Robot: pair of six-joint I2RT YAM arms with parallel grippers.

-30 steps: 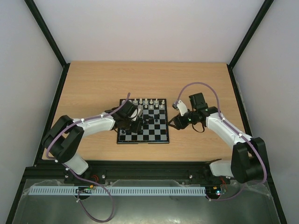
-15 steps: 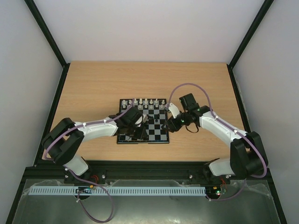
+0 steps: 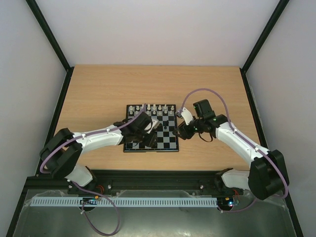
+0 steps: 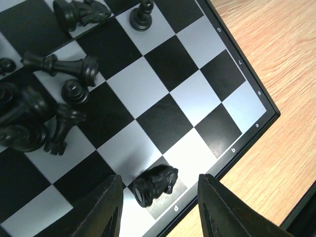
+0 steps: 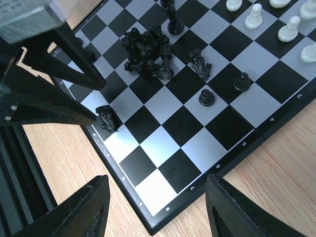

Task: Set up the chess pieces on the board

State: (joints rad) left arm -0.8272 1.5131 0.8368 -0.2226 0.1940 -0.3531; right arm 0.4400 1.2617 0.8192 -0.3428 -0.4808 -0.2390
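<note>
Black is where your trouble lies: the black knight [image 4: 155,181] is on its side on a dark square in the outermost row of the board [image 4: 232,74], right by the thin border. The left gripper [image 5: 100,103] straddles it with jaws partly apart and neither finger touching it, so that claw holds nothing. If you close on the knight as it lies, I judge the rounded little body could squirt out sideways and skid over the border onto the wooden table [image 4: 276,44]. It could also be pinched crooked and tip over when set down. Come in too low and the fingertips may drag the board itself, upsetting everything on it. Watch the heap of black pieces [image 5: 148,54] tumbled together a few squares away. A careless swing of the left wrist could scatter it wider or topple the black pawns [image 5: 207,97] standing near it. The right gripper [image 5: 158,180] hovers wide open and empty by the board's right edge, with a corner of the board beneath it. It is close to the left one, so a move by either arm risks a knock between them. The white pieces [image 5: 254,15] stand upright along the far edge, and a long reach across could fell them. Most black men look to be off their home squares, so plenty of fiddly handling remains.
</note>
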